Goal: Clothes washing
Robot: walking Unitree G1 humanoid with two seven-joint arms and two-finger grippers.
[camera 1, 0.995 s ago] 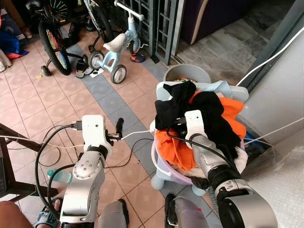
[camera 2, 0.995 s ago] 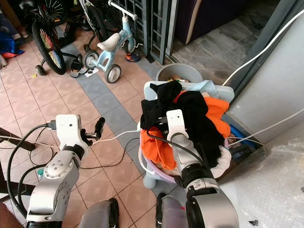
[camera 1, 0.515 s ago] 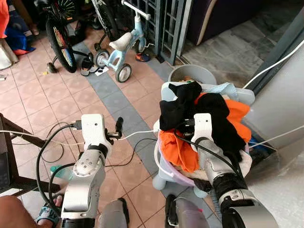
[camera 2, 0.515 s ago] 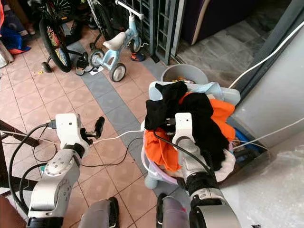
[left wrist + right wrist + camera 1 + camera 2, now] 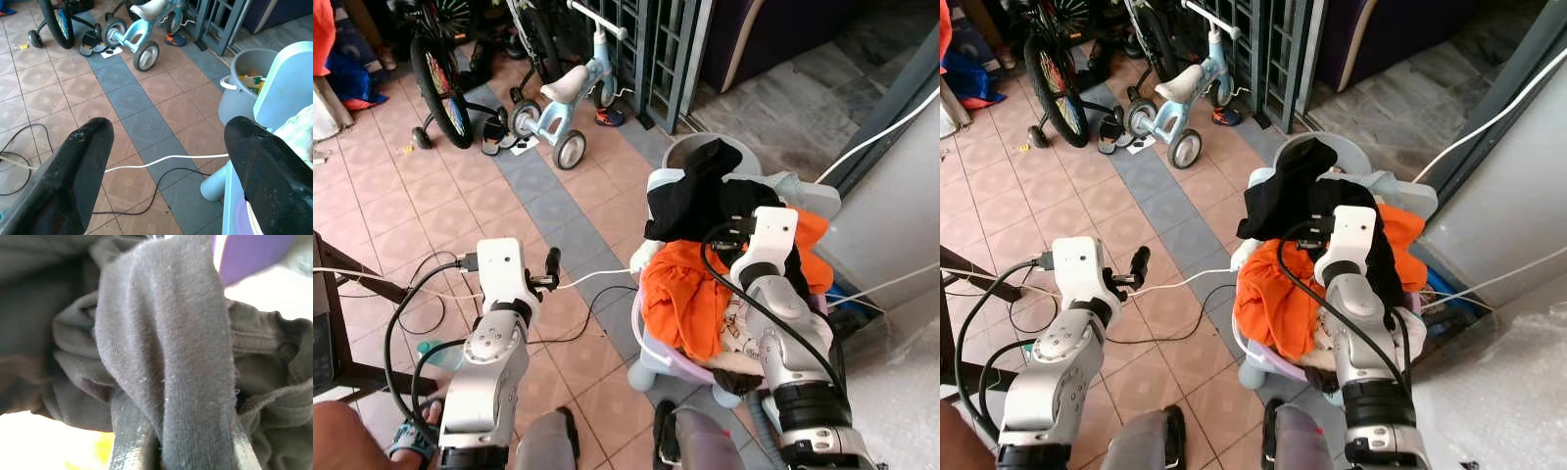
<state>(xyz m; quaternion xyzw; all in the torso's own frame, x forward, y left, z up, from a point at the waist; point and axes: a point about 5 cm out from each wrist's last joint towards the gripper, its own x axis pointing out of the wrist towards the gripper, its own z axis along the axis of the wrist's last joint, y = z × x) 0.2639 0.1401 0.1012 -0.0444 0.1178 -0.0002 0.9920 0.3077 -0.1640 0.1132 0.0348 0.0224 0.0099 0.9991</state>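
A lilac laundry basket [image 5: 651, 345] heaped with clothes was seen standing on a pale blue stool [image 5: 808, 191], just in front of a grey bucket [image 5: 677, 155]. An orange garment [image 5: 685, 294] was draped over the near side of the heap, and white cloth [image 5: 744, 323] lay beneath it.

The right gripper [image 5: 171, 445] was raised over the basket, its jaws closed on a fold of a black garment [image 5: 690, 196]. In the right wrist view the dark knit fabric was seen pinched between the two fingers [image 5: 129, 440], bunched thickly around them. From the head camera the garment was seen lifted above the heap, its upper end hanging over the bucket and its lower part trailing back onto the pile.

The left gripper [image 5: 166, 161] was held out to the left of the basket, above the floor, apart from the clothes. Its jaws were wide open and nothing was held between the fingers [image 5: 73, 171]. A white cable [image 5: 161, 159] and a black cable [image 5: 161, 188] were seen running across the tiles below it.

Farther back, a light blue tricycle [image 5: 570, 93] and a bicycle [image 5: 435, 69] were parked on the tiles, with sandals [image 5: 494, 137] lying between them. A green bottle [image 5: 435, 354] lay on the floor near the left arm.
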